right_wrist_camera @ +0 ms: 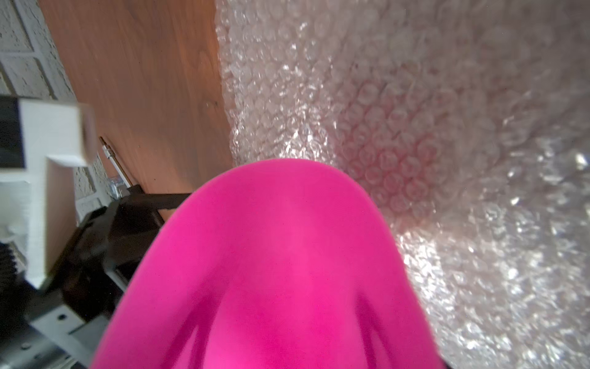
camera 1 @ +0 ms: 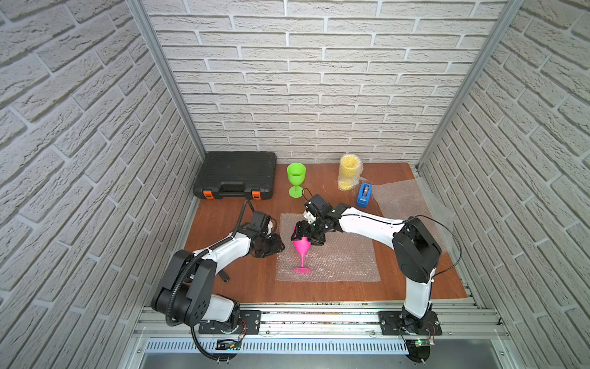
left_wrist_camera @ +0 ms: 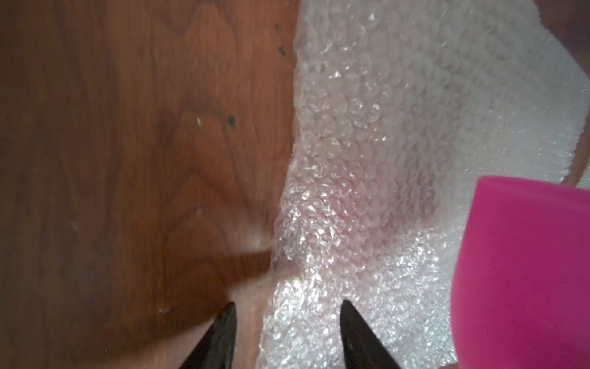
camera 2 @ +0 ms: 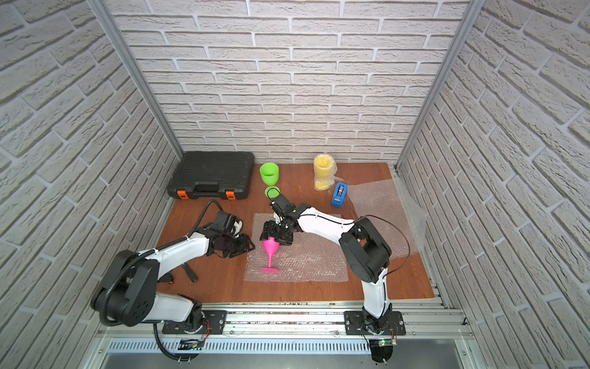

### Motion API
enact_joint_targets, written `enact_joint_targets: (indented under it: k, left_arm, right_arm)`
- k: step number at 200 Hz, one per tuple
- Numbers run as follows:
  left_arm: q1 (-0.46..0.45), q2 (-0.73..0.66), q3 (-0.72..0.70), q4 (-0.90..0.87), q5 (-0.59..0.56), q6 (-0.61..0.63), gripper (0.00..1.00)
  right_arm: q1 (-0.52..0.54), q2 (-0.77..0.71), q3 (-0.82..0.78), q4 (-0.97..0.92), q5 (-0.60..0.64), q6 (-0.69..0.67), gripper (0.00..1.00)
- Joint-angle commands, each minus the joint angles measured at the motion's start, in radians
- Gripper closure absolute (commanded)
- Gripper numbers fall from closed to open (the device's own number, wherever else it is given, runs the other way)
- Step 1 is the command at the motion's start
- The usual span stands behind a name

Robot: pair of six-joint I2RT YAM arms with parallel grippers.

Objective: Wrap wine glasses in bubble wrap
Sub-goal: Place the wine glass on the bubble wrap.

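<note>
At the middle of the table (camera 1: 230,281), on the flat bubble wrap sheet (camera 1: 344,255): pink goblet (camera 1: 301,247), foot near the sheet's front edge, bowl toward the rear. Right gripper (camera 1: 306,238) is clamped wide round the bowl and holds it. Cannot tell whether the foot bears on the sheet or hangs just above it. Left gripper (left_wrist_camera: 288,303) sits low at the sheet's left edge, jaws about half apart, one finger over bare wood, the other over the film, nothing pinched between them. Rear of table: yellow goblet (camera 1: 348,174) already bundled in wrap, green goblet (camera 1: 296,175) bare and upright, blue tape dispenser (camera 1: 364,193) beside a spare sheet (camera 1: 402,198). Step in hand, as I read it: second glass being placed for wrapping. Next move calls for laying the goblet on its side near the left edge, then the left jaws closing on that thin edge — crinkly film, so bite low — and folding it over the bowl
</note>
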Motion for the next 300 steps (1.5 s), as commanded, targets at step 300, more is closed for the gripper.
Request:
enact_joint_targets:
  k: [300]
  left_arm:
    - [-0.085, 0.125, 0.034, -0.039, -0.035, -0.009, 0.61]
  right_arm:
    - [0.026, 0.124, 0.058, -0.088, 0.053, -0.002, 0.37]
